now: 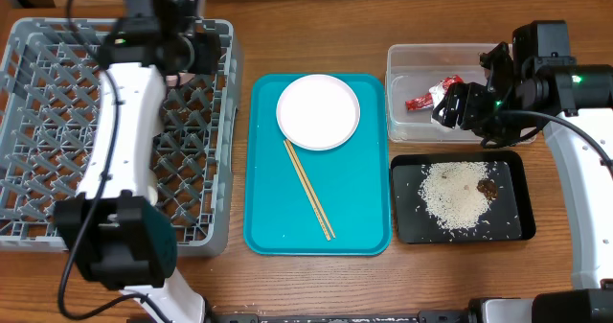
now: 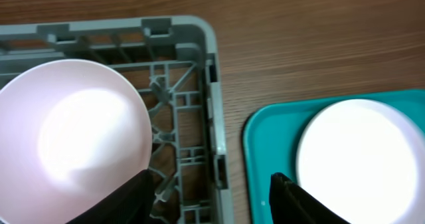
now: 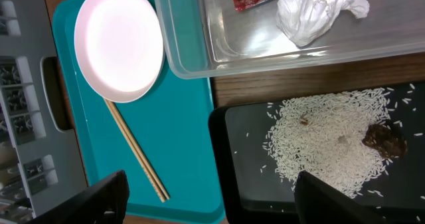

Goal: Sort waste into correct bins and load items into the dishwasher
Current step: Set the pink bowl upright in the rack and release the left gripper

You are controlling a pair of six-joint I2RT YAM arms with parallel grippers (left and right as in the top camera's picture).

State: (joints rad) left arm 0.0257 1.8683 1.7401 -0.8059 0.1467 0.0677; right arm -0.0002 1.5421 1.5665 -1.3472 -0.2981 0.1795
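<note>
Crate point(image 1: 57, 170) at bench point(image 1: 316, 285) left, bowl point(image 2: 66, 137) inside. Serving tray point(image 1: 354, 208) centre: plate point(image 1: 318, 111) behind chopsticks point(image 1: 308, 189). Right rear: tub point(image 1: 412, 55) holding wrapper point(image 1: 420, 102), tissue point(image 3: 305, 14). Right front: shallow tray point(image 1: 407, 222) holding rice point(image 1: 455, 200), scrap point(image 1: 488, 186).

Reads as a robotics lab bench staged as a kitchen clean-up station. Lab side given away by two white-and-black robot arms, a left arm point(image 1: 124, 131) and a right arm point(image 1: 594, 189), flanking a plain wood-grain table point(image 1: 287, 35). Kitchen side shown by a grey dish crate point(image 1: 38, 122), a teal tray point(image 1: 354, 198) carrying a white plate point(image 1: 318, 111) and chopsticks point(image 1: 308, 189), a clear tub point(image 1: 441, 47), and a black tray point(image 1: 407, 222) of loose rice point(image 1: 455, 198), the tub sitting behind the black tray.
</note>
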